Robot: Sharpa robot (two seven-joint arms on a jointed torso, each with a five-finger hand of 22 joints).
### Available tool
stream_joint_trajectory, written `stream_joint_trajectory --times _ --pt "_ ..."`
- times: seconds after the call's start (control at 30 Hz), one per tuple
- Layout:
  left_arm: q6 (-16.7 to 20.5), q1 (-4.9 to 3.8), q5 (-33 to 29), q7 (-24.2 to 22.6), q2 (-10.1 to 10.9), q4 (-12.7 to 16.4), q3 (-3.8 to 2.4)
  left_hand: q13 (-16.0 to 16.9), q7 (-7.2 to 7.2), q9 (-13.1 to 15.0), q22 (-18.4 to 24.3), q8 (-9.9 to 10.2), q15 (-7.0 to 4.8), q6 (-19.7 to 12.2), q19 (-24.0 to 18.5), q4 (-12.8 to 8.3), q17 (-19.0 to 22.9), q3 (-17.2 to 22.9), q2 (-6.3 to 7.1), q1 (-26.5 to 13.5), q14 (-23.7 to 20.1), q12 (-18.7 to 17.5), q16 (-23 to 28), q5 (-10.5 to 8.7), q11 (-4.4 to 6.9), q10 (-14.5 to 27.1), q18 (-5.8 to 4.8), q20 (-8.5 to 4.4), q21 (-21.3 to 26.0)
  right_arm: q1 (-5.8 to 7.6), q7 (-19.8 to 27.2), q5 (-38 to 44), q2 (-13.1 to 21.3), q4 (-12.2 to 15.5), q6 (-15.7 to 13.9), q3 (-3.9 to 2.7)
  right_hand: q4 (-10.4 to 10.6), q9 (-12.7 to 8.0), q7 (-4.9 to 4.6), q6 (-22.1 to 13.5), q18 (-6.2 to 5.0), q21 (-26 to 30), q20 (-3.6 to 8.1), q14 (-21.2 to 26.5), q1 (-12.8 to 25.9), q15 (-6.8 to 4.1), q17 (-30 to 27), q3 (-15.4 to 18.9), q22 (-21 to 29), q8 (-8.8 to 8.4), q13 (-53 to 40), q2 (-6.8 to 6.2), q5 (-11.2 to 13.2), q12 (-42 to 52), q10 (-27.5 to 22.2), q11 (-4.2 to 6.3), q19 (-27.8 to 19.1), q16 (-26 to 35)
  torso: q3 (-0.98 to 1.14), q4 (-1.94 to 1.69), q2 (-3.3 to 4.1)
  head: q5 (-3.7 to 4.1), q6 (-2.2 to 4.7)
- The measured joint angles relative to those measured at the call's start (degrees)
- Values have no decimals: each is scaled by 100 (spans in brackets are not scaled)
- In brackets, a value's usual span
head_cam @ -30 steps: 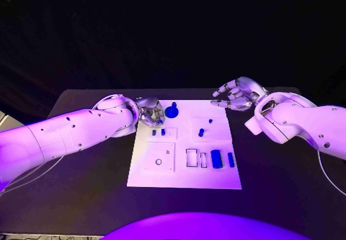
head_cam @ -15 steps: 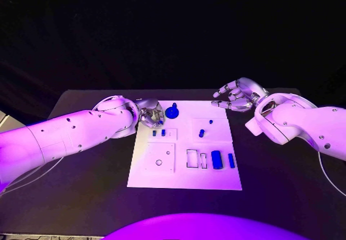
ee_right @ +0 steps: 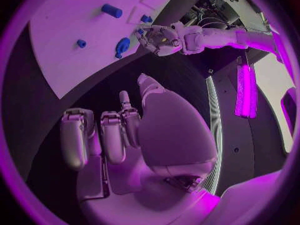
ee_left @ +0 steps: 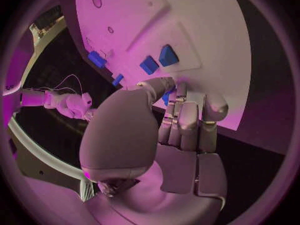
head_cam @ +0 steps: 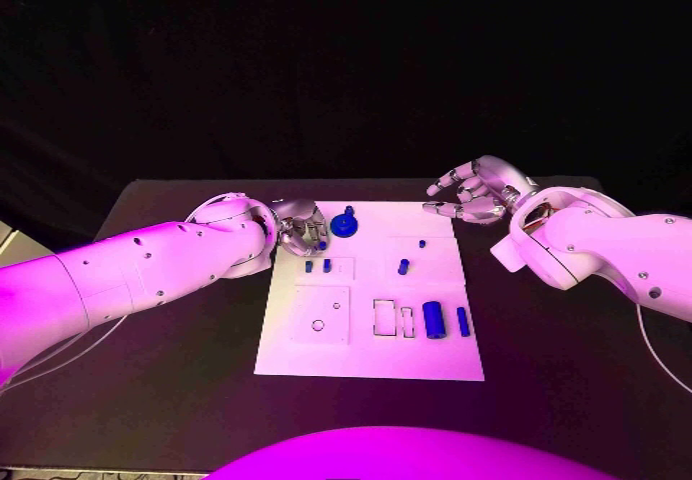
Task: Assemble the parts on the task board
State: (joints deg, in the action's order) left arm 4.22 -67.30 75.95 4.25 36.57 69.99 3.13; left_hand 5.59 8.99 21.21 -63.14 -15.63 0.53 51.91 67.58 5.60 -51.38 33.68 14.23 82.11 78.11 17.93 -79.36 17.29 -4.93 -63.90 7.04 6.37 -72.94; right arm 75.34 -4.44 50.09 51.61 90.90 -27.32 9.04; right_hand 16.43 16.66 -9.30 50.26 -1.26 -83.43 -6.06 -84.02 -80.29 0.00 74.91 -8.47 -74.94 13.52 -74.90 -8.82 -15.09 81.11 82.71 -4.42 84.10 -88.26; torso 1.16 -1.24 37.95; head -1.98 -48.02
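Note:
The white task board point(head_cam: 368, 350) lies mid-table. My left hand point(head_cam: 303, 228) sits at its far left corner with fingers curled in. A sliver of a small blue part point(ee_left: 165, 97) shows between thumb and fingers, and I take it as pinched. Just right of that hand stands a round blue knob part point(head_cam: 343, 222). My right hand point(head_cam: 473, 192) hovers off the board's far right corner, fingers partly curled and holding nothing. In the right wrist view the left hand point(ee_right: 161, 37) is beside the knob part point(ee_right: 122, 46).
Two small blue pegs point(head_cam: 316, 265) stand near the left hand. A blue piece point(head_cam: 402, 265) is at mid-board. A blue cylinder point(head_cam: 433, 318) and a blue bar point(head_cam: 462, 320) lie beside two empty slots point(head_cam: 384, 316). Bare black table point(head_cam: 173, 350) surrounds the board.
The left hand has shifted only slightly at the board's corner. The right hand and the parts on the board stay where they were.

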Motion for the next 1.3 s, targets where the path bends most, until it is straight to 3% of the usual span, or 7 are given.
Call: stream_joint_trajectory --times 0.43,0.7,0.8,0.97,1.13,1.2,1.3 --pt "3 3 -9 17 29 3 0 30 42 -51 0 154 20 -207 0 -16 19 16 26 -56 20 -81 0 0 -39 -39 0 0 0 -2 4 0 2 -1 -6 0 0 0 0 0 0 0 0 0 0 0 -1 0 1 0 0 0 0 0 0 0 0 0 2 1 3 -1 4" --pt "10 5 -12 30 90 8 -7 71 42 -122 4 367 20 -490 0 -55 30 22 48 -79 20 -163 0 0 -9 -73 1 0 0 -3 2 1 4 -32 -1 0 -1 -6 2 -2 0 102 0 0 0 0 -1 -1 2 0 -5 0 0 -145 -116 7 0 47 0 4 3 3 7" --pt "18 5 -16 34 139 18 -11 82 27 -161 39 466 23 -659 -12 -71 60 6 65 -95 17 -231 0 0 -9 -73 1 12 0 -3 0 3 5 -83 10 0 -8 -11 18 -55 -94 470 0 10 -38 9 -1 -74 2 0 442 -38 0 -1093 -809 14 0 228 -2 3 2 10 11" --pt "44 6 -35 41 240 47 -24 83 -8 -210 89 547 41 -809 -42 -93 101 -16 78 -109 -1 -313 0 0 -10 -45 0 41 43 -4 1 59 8 -175 39 2 7 -11 34 -93 -180 999 72 -11 -121 -12 -1 -265 2 69 2475 -121 0 -3407 -1925 -36 -156 513 -3 0 -3 14 15" --pt "124 7 -124 37 388 119 -88 83 -17 -227 152 563 73 -837 -98 -78 163 -49 78 -109 -34 -383 5 0 -40 64 0 51 90 -14 18 377 -4 -314 180 2 -31 -18 37 -40 -181 1127 70 11 -493 -33 -51 -840 3 88 4188 -371 0 -5357 -2154 -39 -178 622 -3 0 -5 20 37" --pt "176 7 -269 4 457 151 -129 82 64 -218 354 498 93 -724 -304 -79 503 -48 78 -109 -219 -418 156 0 -65 89 0 64 243 -30 19 603 -16 -358 258 4 -33 -27 30 15 -180 1127 57 10 -584 -33 -51 -1039 3 88 4613 -462 0 -5796 -2156 -37 -163 622 -3 0 -5 26 49" --pt "289 4 -757 -136 612 236 -183 104 127 -189 748 342 134 -461 -669 -152 1119 25 40 -70 -546 -446 445 0 -133 157 92 110 540 -72 19 1079 -55 -413 395 9 -46 -33 51 119 -180 1127 36 -4 -633 -19 -51 -1304 3 88 5170 -550 0 -6362 -2134 -29 -142 622 0 4 -4 62 72"
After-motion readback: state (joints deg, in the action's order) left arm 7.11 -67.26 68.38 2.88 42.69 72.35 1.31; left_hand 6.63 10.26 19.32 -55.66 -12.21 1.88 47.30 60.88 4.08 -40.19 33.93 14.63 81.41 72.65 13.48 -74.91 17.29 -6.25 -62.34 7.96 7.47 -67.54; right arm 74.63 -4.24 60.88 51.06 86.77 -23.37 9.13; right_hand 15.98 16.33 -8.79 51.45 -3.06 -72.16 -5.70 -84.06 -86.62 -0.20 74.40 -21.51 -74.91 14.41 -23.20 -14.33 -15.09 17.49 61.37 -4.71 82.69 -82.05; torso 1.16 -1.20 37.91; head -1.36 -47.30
